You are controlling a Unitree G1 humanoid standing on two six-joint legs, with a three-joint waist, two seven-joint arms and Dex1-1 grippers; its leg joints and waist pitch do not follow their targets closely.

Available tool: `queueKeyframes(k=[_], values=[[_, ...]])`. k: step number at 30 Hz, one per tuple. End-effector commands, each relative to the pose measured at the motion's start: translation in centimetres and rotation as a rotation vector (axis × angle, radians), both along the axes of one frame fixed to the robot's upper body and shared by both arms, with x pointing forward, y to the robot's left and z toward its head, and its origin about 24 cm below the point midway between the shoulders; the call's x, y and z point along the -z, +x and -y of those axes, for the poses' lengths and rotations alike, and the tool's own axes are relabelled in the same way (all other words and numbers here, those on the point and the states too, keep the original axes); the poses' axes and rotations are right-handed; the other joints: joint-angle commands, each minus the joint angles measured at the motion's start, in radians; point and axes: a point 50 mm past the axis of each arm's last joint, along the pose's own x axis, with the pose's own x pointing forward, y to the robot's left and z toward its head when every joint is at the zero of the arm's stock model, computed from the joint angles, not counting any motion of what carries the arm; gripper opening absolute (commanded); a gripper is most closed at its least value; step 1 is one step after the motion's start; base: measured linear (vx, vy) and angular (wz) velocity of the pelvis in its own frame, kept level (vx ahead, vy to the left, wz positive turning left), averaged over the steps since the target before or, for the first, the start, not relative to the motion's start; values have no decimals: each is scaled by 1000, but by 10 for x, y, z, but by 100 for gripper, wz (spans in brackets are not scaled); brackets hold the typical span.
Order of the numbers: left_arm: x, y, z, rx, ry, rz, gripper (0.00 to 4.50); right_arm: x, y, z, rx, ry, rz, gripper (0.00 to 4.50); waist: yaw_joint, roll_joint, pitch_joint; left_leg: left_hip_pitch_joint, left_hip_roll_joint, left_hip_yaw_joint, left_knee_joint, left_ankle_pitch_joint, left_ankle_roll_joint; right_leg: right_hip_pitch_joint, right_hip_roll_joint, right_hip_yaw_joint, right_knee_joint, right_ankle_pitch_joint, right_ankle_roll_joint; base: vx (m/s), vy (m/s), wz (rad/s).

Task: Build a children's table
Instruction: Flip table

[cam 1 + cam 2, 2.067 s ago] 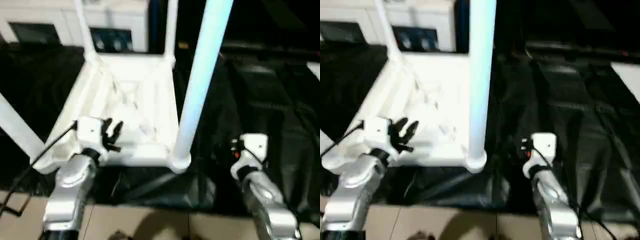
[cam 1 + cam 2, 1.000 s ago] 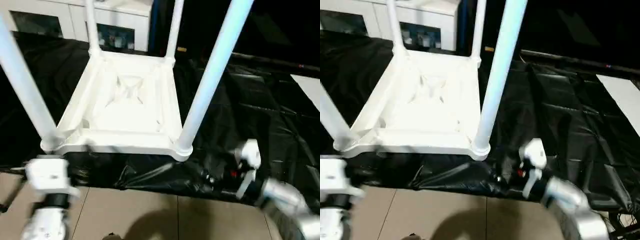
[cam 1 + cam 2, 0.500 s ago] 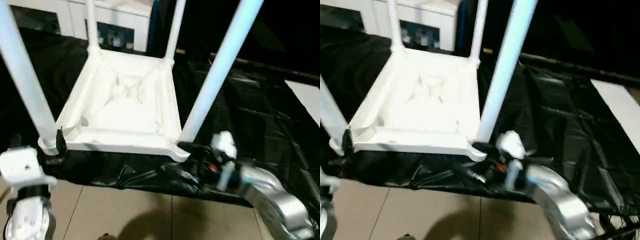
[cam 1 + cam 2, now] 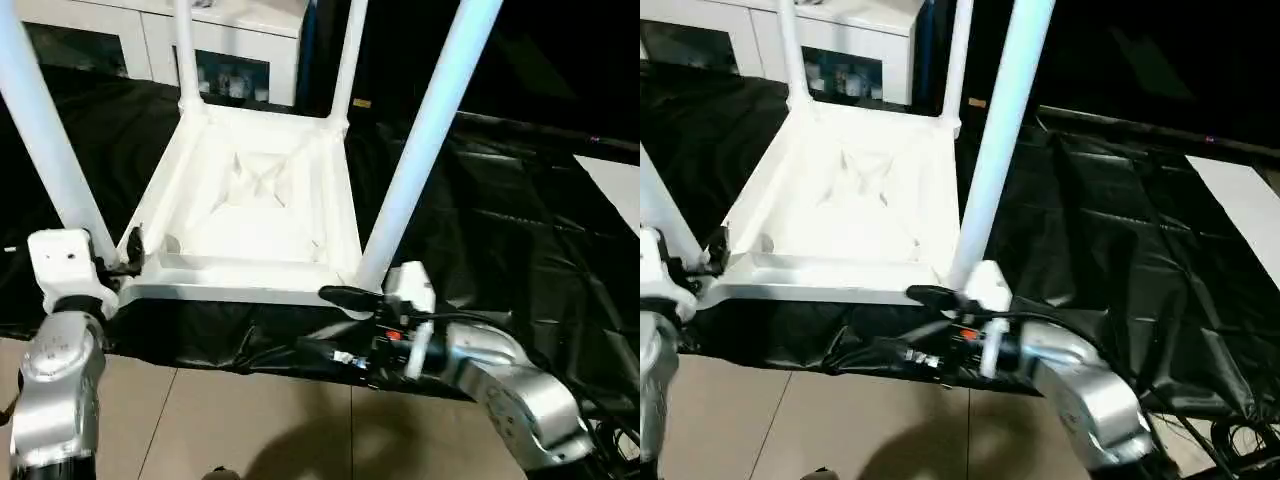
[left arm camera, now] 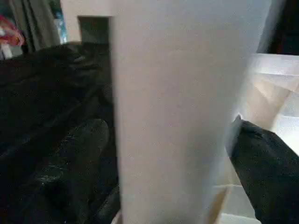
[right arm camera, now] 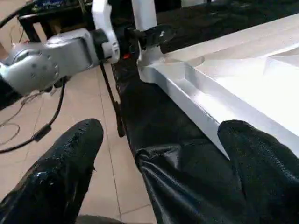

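Left gripper (image 4: pixel 128 256) sits at the near-left corner of the tabletop (image 4: pixel 250 215), jaws apart on either side of the near-left leg (image 4: pixel 45 140), not closed on it; the left wrist view has that leg right up between the fingers (image 5: pixel 266 172); you look lined up to grab low, near the socket; close square on the tube, don't pinch at an angle or it'll slip. Table is upside down on the black sheet (image 4: pixel 520 230), ribbed underside up, all four legs standing in the corner sockets; far legs (image 4: pixel 185 50) and (image 4: pixel 348 55) back by the white cabinet (image 4: pixel 230 50). Near-right leg (image 4: pixel 425 140) rises from the front-right corner; right gripper (image 4: pixel 330 325) lies sideways just below that corner, jaws wide apart, one finger above the tabletop's front edge, one below, holding nothing. Judging by that, next is gripping both near corners to lift or flip; get both holds firm before you move, and raise evenly so the legs don't lever out.
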Motion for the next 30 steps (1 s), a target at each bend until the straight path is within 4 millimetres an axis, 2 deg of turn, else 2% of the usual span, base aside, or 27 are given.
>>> queueKeyframes(k=[1, 4, 6, 10, 12, 13, 14, 15, 16, 20, 22, 23, 24, 25, 27, 28, 30], values=[[0, 0, -2, -19, -27, -9, 430, -3, 5, 2, 11, -12, 18, 450, 3, 37, -48, 24, 37, -14, -89, -215, -52, 22, -70, 35, -65, 34, -160, 0, 0, 0], [3, 1, 0, -15, -58, -27, 418, -5, 9, 0, -5, 1, 9, 450, 7, 34, -49, 25, 36, -13, -87, -197, -41, 24, -71, 35, -63, 59, -169, 0, 0, 0], [2, 2, 1, -2, -54, -27, 392, -4, 10, -1, -20, 3, 8, 450, 14, 39, -48, 25, 37, -11, -87, -205, -39, 22, -72, 36, -65, 45, -171, 0, 0, 0], [2, 4, 2, 6, -74, -20, 367, -4, 13, -1, -24, 4, 9, 450, 18, 37, -48, 26, 38, -12, -89, -213, -44, 23, -72, 35, -64, 37, -169, 0, 0, 0], [4, 5, 4, 29, -76, -29, 328, -3, 14, -2, -24, 1, 12, 450, 18, 38, -47, 26, 38, -11, -90, -221, -47, 22, -73, 35, -67, 23, -166, 0, 0, 0], [4, 6, 5, 48, -74, -37, 328, -3, 14, -2, -24, -2, 16, 450, 18, 38, -47, 26, 38, -11, -90, -223, -48, 22, -73, 35, -67, 20, -165, 0, 0, 0], [5, 7, 6, 61, -72, -42, 324, -2, 15, -3, -25, -5, 19, 450, 18, 43, -48, 27, 39, -12, -90, -223, -51, 22, -73, 35, -66, 27, -164, 0, 0, 0], [5, 8, 7, 64, -72, -46, 311, -2, 16, -2, -23, -8, 23, 450, 17, 41, -48, 26, 38, -12, -91, -222, -51, 22, -72, 35, -66, 28, -164, 0, 0, 0], [5, 9, 8, 67, -74, -50, 294, -2, 17, -1, -17, -11, 27, 450, 19, 47, -49, 28, 38, -12, -90, -226, -54, 21, -73, 35, -66, 34, -164, 0, 0, 0], [3, 12, 11, 80, -102, -46, 275, -1, 21, 1, 7, -18, 36, 450, 22, 43, -47, 25, 37, -12, -90, -223, -54, 23, -74, 35, -65, 30, -175, 0, 0, 0], [-1, 16, 16, 82, -172, -39, 248, 0, 23, 1, 26, -21, 39, 450, 22, 38, -48, 25, 38, -11, -90, -211, -52, 24, -74, 35, -63, 38, -178, 0, 0, 0], [-4, 18, 21, 86, -219, -29, 239, 0, 24, 1, 40, -16, 34, 450, 21, 32, -48, 26, 39, -9, -90, -213, -55, 23, -73, 35, -63, 33, -183, 0, 0, 0], [-6, 20, 25, 91, -253, -20, 239, 0, 24, 0, 51, -11, 28, 450, 27, 37, -46, 30, 39, -8, -90, -221, -54, 19, -73, 35, -65, 13, -183, 0, 0, 0], [-9, 22, 31, 104, -289, -13, 236, -1, 24, -1, 55, -1, 23, 450, 26, 30, -45, 29, 40, -7, -91, -226, -52, 19, -74, 35, -66, 4, -182, 0, 0, 0], [-11, 26, 40, 125, -358, -3, 230, 0, 22, -2, 54, 8, 15, 450, 37, 30, -46, 28, 39, -7, -89, -219, -47, 21, -76, 37, -68, -13, -176, 0, 0, 0], [-11, 28, 43, 132, -391, 0, 228, 0, 21, -3, 53, 8, 13, 450, 42, 22, -47, 26, 39, -5, -87, -188, -38, 22, -76, 38, -67, 4, -174, 0, 0, 0], [-13, 34, 63, 147, -540, 21, 228, 1, 15, -1, 45, -2, 8, 450, 49, 25, -48, 25, 38, -2, -84, -146, -27, 23, -75, 38, -65, 41, -169, 0, 0, 0]])
